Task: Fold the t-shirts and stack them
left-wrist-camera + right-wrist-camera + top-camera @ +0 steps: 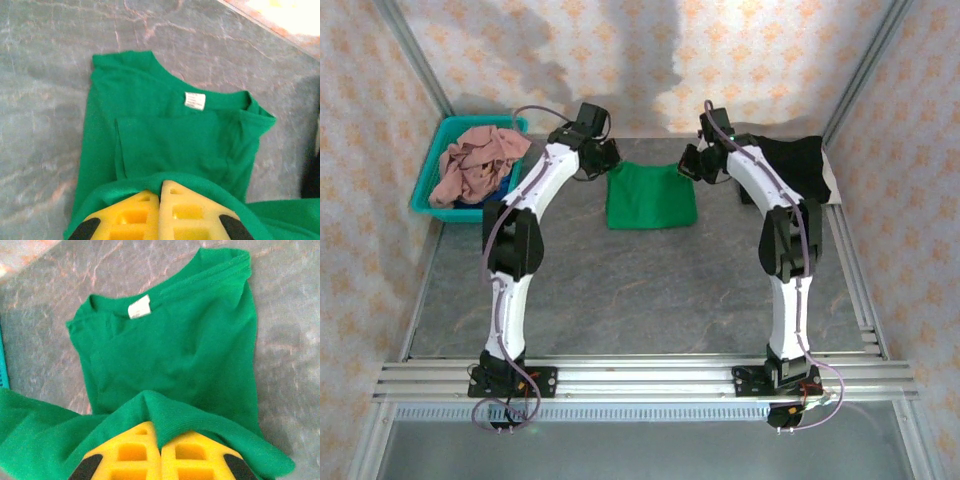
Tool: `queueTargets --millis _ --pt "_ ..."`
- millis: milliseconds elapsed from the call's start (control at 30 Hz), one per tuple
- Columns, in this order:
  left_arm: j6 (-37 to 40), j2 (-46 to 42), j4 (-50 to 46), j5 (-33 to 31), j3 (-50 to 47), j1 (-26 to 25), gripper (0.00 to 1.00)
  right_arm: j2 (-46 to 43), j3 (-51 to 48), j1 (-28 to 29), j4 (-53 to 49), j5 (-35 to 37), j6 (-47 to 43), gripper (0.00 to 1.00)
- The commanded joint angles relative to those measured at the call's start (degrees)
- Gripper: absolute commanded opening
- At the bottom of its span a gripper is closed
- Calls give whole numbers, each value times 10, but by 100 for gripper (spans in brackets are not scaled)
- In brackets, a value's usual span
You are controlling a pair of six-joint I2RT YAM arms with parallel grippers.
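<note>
A bright green t-shirt (651, 196) lies partly folded at the back middle of the table. My left gripper (601, 158) is at its far left corner, shut on a fold of green cloth (150, 181). My right gripper (692, 161) holds the far right corner, shut on a ridge of green cloth (165, 412). The collar with its white label (194, 100) faces both wrist cameras, label (138, 307) upward. A black t-shirt (792, 162) lies at the back right behind the right arm. A dusty pink t-shirt (475, 162) is heaped in the basket, with a bit of blue cloth (472, 199) under it.
The teal plastic basket (432, 170) stands at the back left corner. Grey stone-patterned tabletop (640, 290) stretches open in front of the green shirt. Metal rails run along the near edge (640, 375) and the right side.
</note>
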Motion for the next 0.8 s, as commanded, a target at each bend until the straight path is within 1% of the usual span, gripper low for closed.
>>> queueTargets --millis 0,33,67,100,133,200,233,300,367,433,467,500,567,600,700,767 --pt "16 70 -66 27 111 23 9 75 78 -15 -37 24 -4 14" --pt "17 99 -76 32 148 28 15 102 108 -20 -43 23 -3 27" --pt "16 123 -90 30 183 32 15 126 137 -24 -47 23 -5 38" --pt "17 140 -98 34 207 35 16 146 163 -27 -53 28 -5 40" --pt "18 151 -101 40 220 40 18 165 194 -29 -62 36 -8 41" --pt "19 152 -98 32 215 46 20 186 242 -29 -87 58 -15 49" --pt "24 148 -97 26 208 47 20 186 249 -29 -92 69 -15 51" --pt "33 136 -95 11 182 48 22 165 227 -28 -79 86 -12 50" --pt "40 116 -71 15 136 44 24 122 157 -21 -23 94 -11 50" --pt "47 106 -45 19 97 35 25 94 88 -11 52 69 -11 50" --pt "52 108 -43 19 90 30 25 94 72 -6 73 60 -12 50" --pt "54 113 -46 19 86 25 25 104 76 -2 70 62 -12 49" --pt "54 121 -46 28 68 16 24 136 108 0 25 65 -9 42" --pt "54 119 -42 32 51 11 24 142 108 2 15 67 -5 41" --pt "72 90 -8 27 -27 -9 24 128 50 6 47 74 -3 40" --pt "79 67 10 30 -79 -21 24 132 41 5 43 94 4 39"
